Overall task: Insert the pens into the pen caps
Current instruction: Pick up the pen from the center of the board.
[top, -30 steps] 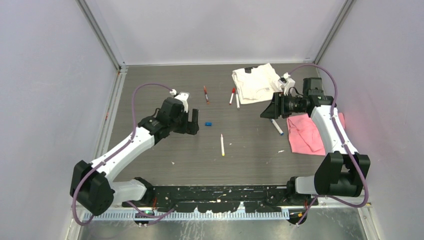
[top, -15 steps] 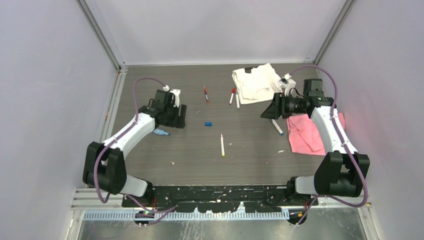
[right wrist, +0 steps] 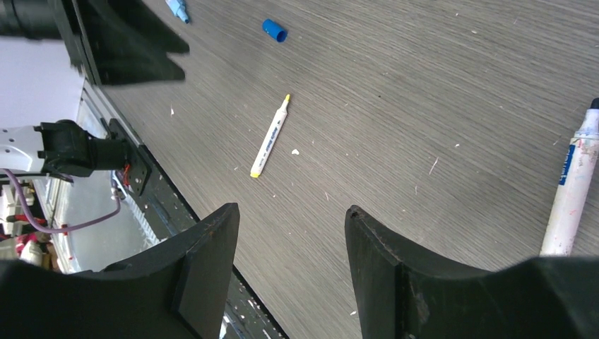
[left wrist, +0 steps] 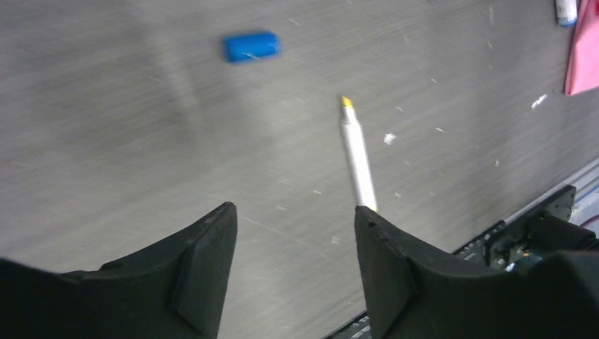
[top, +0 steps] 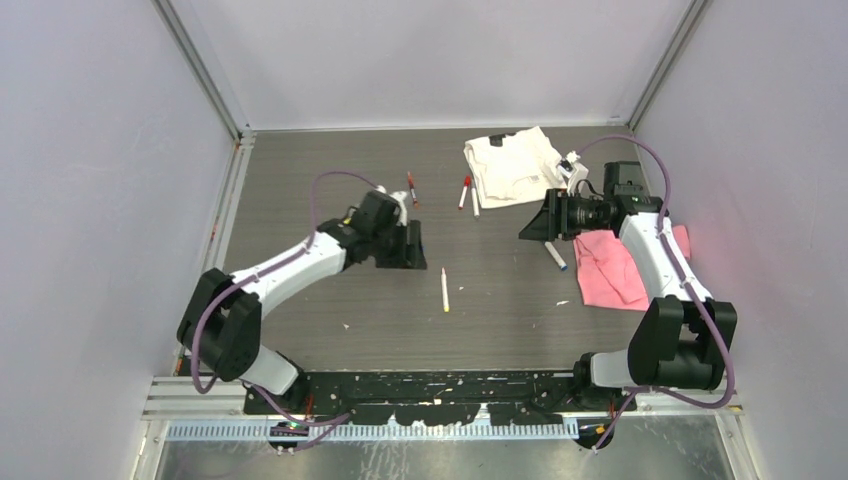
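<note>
My left gripper (top: pixel 411 250) (left wrist: pixel 293 212) is open and empty, low over the table. A blue cap (left wrist: pixel 251 46) lies just ahead of it; it also shows in the right wrist view (right wrist: pixel 274 30). A white pen with a yellow tip (top: pixel 445 290) (left wrist: pixel 357 155) (right wrist: pixel 271 135) lies beside the left gripper's right finger. My right gripper (top: pixel 531 228) (right wrist: pixel 291 210) is open and empty, above the table. A white pen with a blue end (top: pixel 553 253) (right wrist: pixel 572 191) lies below it. A light blue pen (right wrist: pixel 178 10) lies at the far left.
Two red-tipped pens (top: pixel 412 187) (top: pixel 464 192) and a white pen (top: pixel 475 201) lie at the back. A white cloth (top: pixel 510 165) is at the back right and a pink cloth (top: pixel 610 265) at the right. Walls enclose three sides.
My left gripper swung left, then back right, and now hangs over the spot where the blue cap lies. The right arm has hardly moved.
</note>
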`<state>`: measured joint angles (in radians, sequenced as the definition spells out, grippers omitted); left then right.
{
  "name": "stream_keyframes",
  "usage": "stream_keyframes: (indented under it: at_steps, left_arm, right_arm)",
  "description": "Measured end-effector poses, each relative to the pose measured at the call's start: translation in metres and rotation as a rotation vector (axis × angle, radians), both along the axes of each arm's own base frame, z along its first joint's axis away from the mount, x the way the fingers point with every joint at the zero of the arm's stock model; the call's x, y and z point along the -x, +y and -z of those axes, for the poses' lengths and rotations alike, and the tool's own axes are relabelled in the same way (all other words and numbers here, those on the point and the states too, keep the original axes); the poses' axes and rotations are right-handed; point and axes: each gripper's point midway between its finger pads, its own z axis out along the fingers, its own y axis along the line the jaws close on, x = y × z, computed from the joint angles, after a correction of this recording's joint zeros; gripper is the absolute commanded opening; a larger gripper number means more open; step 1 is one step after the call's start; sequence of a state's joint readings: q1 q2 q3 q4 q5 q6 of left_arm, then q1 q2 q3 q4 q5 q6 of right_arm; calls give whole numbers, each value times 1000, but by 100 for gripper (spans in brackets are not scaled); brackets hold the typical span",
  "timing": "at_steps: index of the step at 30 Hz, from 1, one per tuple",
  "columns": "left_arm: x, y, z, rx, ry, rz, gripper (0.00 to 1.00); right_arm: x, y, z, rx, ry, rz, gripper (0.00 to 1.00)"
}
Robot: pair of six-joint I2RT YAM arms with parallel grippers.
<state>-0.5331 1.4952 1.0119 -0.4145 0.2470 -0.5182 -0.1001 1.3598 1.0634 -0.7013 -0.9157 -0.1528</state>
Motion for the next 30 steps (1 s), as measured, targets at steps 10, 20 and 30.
stream_keyframes:
  at_steps: [10,20,30]
  left_arm:
    - [29,-80,16,-171,12,-86,49]
    - [26,-96,67,-352,95,-100,38]
    - [28,-96,76,-406,131,-93,29]
  right_arm:
    - [-6,3,7,-33,34,3,62]
    - [-6,3,8,-35,31,3,62]
    - [-6,3,8,-35,31,3,62]
